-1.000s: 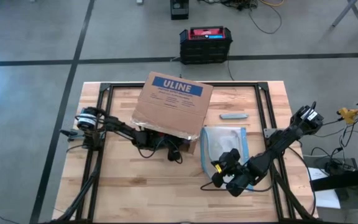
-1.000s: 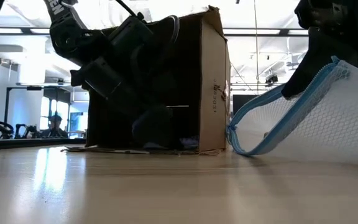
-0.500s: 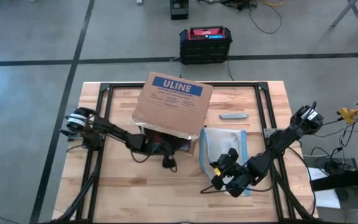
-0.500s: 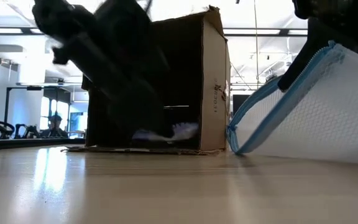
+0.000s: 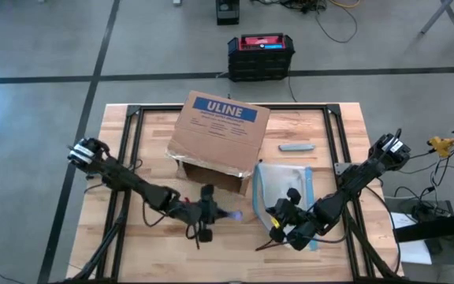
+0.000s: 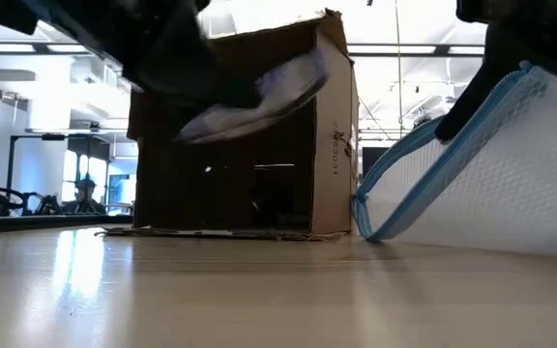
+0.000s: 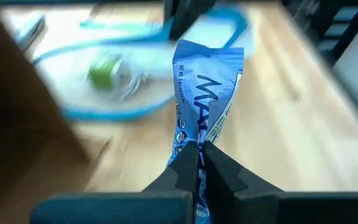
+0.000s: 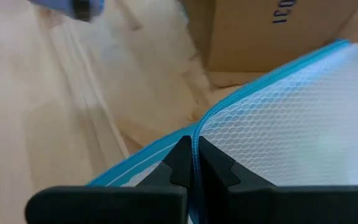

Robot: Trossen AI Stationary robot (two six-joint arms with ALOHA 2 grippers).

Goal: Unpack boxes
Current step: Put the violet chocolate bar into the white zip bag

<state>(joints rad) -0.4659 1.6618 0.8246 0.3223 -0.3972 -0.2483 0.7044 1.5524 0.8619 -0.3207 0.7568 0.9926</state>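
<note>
Fingers of the left gripper (image 7: 197,149) pinch a blue snack packet (image 7: 207,93), lifted above the table (image 5: 164,252) in front of the cardboard box (image 5: 221,134). We see the right gripper (image 8: 192,163) clamped on the blue zipper edge of a clear mesh pouch (image 8: 278,130), which lies just beside the box. The box sits on its side near the table's far edge, its opening facing the arms.
</note>
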